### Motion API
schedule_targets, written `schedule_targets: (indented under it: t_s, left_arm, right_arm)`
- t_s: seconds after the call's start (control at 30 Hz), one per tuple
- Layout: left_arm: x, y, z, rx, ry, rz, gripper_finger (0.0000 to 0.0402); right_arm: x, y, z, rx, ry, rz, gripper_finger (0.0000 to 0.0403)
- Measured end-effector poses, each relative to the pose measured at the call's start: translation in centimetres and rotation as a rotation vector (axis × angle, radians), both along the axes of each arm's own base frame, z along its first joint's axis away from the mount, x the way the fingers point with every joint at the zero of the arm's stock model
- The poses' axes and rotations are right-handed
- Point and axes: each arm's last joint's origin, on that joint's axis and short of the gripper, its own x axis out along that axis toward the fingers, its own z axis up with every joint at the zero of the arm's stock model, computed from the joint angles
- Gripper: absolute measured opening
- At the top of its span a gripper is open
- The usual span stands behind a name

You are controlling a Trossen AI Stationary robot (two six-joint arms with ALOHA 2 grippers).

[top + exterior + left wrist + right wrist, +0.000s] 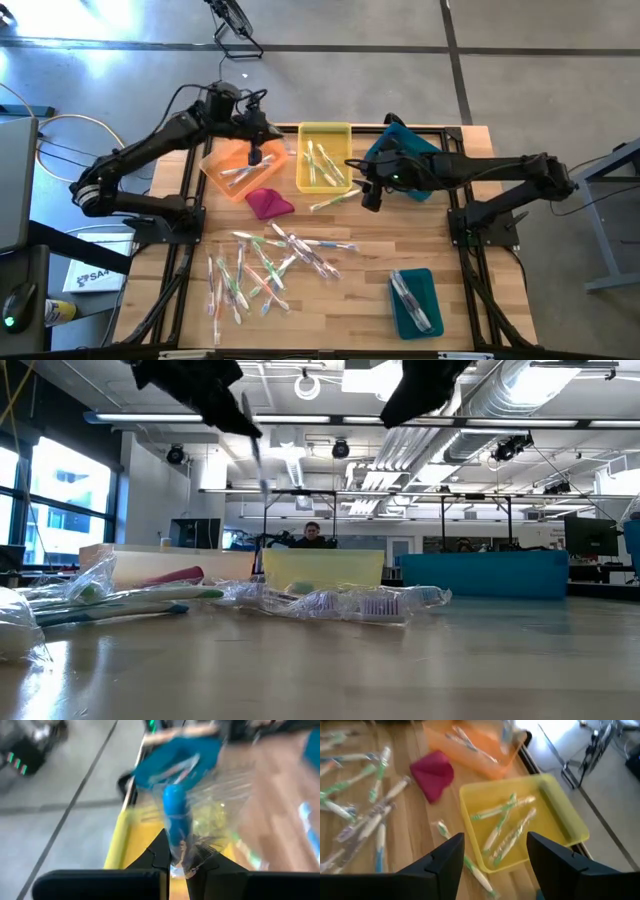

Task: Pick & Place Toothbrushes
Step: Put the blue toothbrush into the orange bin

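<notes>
Left claw [255,155], clamped on a wrapped blue toothbrush [176,817], hangs over the orange bin [228,172] upper left for sorting; right claw [371,196] gapes empty beside the yellow bin [322,131].

Free room and obstacles: bare wood of the table [340,310] lies open between the loose pile of toothbrushes [265,268] and the near teal bin [415,300], and again just beside the pile on the side nearest the left arm. The far edge is closed off by the orange bin [240,165], the yellow bin [322,155] and a second teal bin [400,150] standing close together, with the magenta cloth [268,203] just in front of the orange bin. Above them, the left gripper [254,152] hangs over the orange bin and the right gripper [368,195] beside the yellow bin, where one stray toothbrush [335,200] lies.
</notes>
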Motion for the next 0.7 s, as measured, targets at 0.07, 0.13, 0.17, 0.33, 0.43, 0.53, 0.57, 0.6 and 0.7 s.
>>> schedule_targets:
  t_s: [0.07, 0.13, 0.17, 0.33, 0.43, 0.53, 0.57, 0.6, 0.7]
  left_arm:
    - [-0.5, 0.0, 0.4, 0.010, 0.078, 0.062, 0.0019]
    - [-1.0, -0.1, 0.7, 0.010, 0.148, 0.118, 0.0019]
    - [-1.2, -0.2, 0.7, 0.007, 0.184, 0.140, 0.0019]
    - [-2.1, -0.6, -0.4, -0.038, 0.354, 0.209, 0.0019]
    - [-2.2, -0.5, -1.2, -0.065, 0.443, 0.275, 0.0019]
    - [-1.9, 0.1, -2.1, -0.085, 0.520, 0.336, 0.0019]
    - [-1.7, 0.3, -2.5, -0.090, 0.539, 0.351, 0.0019]
    - [-1.6, 0.7, -2.9, -0.098, 0.566, 0.367, 0.0019]
    - [-1.0, 1.8, -4.3, -0.150, 0.613, 0.367, 0.0019]
  right_arm:
    - [0.5, -0.5, -0.7, 0.010, 0.029, -0.011, 0.0200]
    - [1.0, -0.8, -1.3, 0.023, 0.050, -0.010, 0.0194]
    - [1.2, -1.0, -1.7, 0.025, 0.063, -0.016, 0.0191]
    - [2.1, -1.2, -2.8, 0.028, 0.094, -0.018, 0.0177]
    - [2.3, -1.1, -3.0, 0.028, 0.097, -0.016, 0.0169]
    - [2.4, -1.1, -2.9, 0.034, 0.083, -0.008, 0.0163]
    - [2.5, -1.0, -2.9, 0.042, 0.080, 0.001, 0.0161]
    - [2.5, -1.0, -2.9, 0.050, 0.078, 0.010, 0.0159]
    - [2.5, -0.9, -2.9, 0.072, 0.072, 0.035, 0.0153]
